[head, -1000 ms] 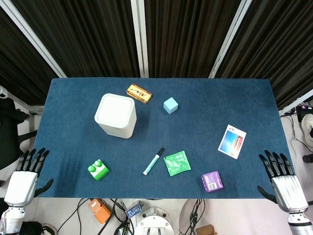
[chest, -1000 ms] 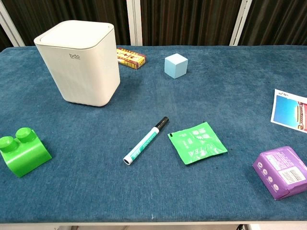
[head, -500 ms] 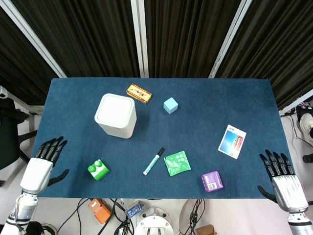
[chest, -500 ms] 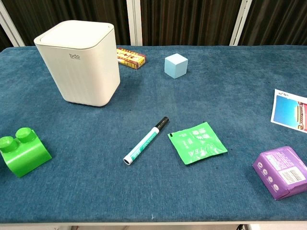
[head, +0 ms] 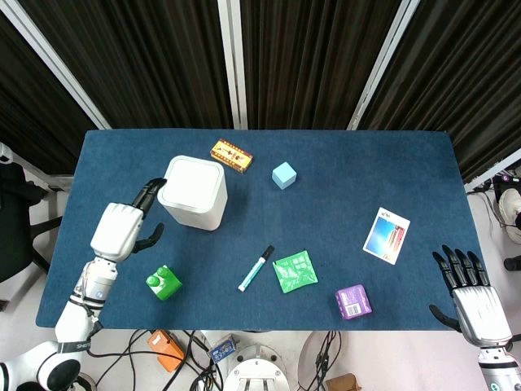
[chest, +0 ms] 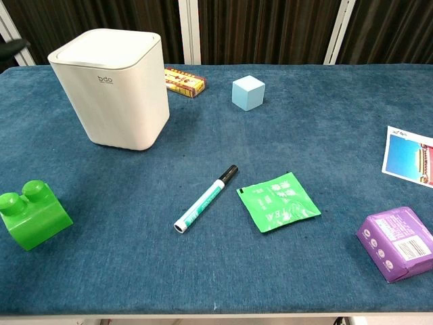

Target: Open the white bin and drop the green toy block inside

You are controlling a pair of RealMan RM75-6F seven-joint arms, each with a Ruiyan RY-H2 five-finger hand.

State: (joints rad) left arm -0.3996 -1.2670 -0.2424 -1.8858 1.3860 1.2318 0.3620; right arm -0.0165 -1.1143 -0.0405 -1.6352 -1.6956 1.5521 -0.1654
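White bin upright on the blue table, left of centre, lid closed and flat. Green toy block on the cloth near the front edge, well apart from the bin and nearer the camera in the chest view — studs up, nothing touching it. Left hand raised over the table's left side, between block and bin; fingers extended toward the bin's left wall, tips just beside it, contact not determinable; thumb out to the side; nothing held. Right hand at the front right corner, off the table edge, fingers spread, holding nothing.

Other items noted: orange box behind the bin; light blue cube to its right; marker pen and green sachet side by side near the front centre; purple packet front right; printed card toward the right edge.
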